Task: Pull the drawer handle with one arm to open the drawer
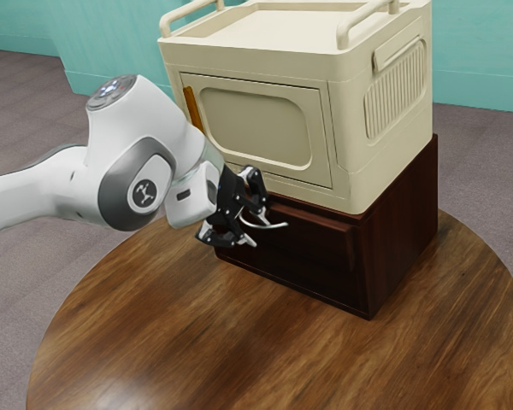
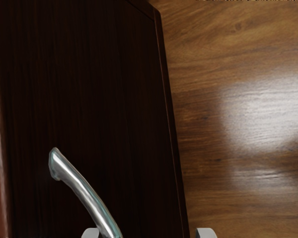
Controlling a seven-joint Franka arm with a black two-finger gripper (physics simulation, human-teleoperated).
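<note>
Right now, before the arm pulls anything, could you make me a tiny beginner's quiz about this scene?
1. True or false: the gripper has its fingers apart, close to the curved handle.
2. What colour is the boxy unit on top of the drawer cabinet? (a) red (b) cream (c) black
3. Fill in: the outer edge of the wooden table is ____, not straight.

Key: 1 true; 2 b; 3 curved

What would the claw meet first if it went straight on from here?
Probably the curved handle, right by the open claw, then the dark drawer front behind it; the exact depth is unclear.
</note>
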